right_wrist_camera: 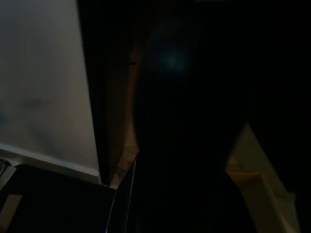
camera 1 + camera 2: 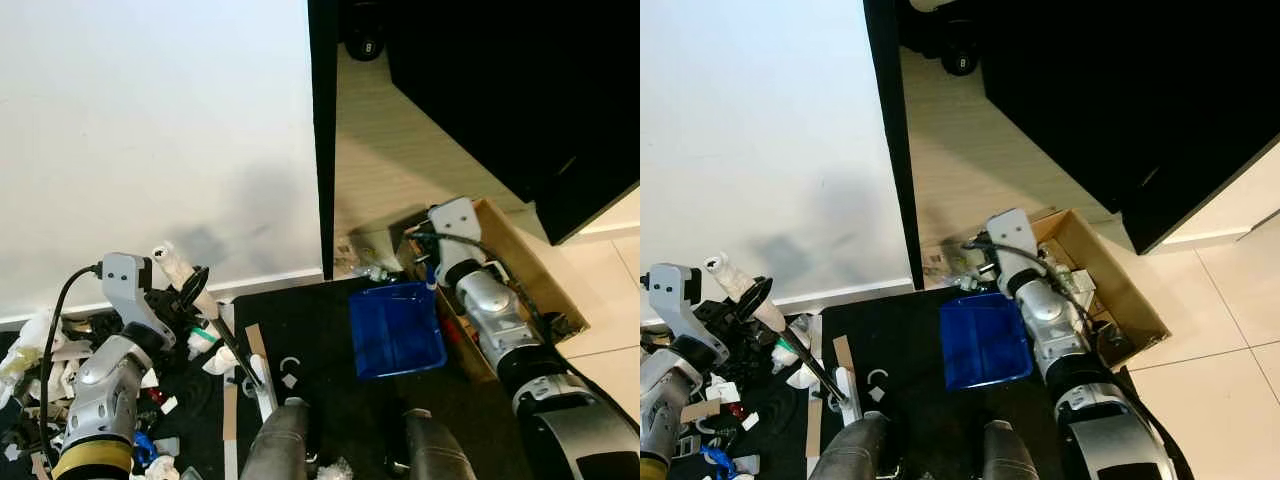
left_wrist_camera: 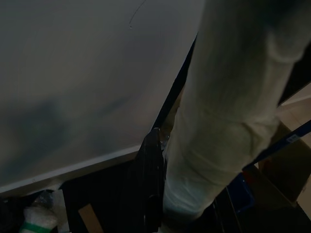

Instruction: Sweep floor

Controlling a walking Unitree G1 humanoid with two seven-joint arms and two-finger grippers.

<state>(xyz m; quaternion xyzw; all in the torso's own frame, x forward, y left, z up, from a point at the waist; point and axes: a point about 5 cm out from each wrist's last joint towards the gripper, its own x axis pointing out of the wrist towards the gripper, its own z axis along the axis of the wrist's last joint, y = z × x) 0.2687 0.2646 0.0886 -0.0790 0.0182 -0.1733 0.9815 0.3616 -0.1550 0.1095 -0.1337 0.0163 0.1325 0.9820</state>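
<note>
Two tools are in play. The left gripper [image 2: 190, 292] has its black fingers pinched around the white wrapped handle [image 2: 182, 280] of a long-handled broom [image 2: 845, 385], which slants down from the gripper to the black mat [image 2: 320, 400], its pale head resting on the mat near the mat's left edge, just ahead of the robot's feet. The right gripper [image 2: 432, 272] sits at the far right corner of the blue dustpan [image 2: 396, 328]; whether its fingers are clamped on the pan's handle I cannot tell, since the wrist housing hides them and the right wrist view is nearly black. The dustpan lies flat on the mat near its far edge, beside a cardboard box [image 2: 520, 270] on the tiled floor.

Scraps of paper and plastic [image 2: 60, 350] are heaped off the mat's left edge, behind and under the left arm, with a few white bits [image 2: 288, 372] on the mat between broom and pan.

The broom looks light and stiff, its padded handle giving a soft, non-slip hold; gripping high as it does gives reach but little pressing force. The pan seems thin, light plastic, likely to skid on the mat if nudged.
</note>
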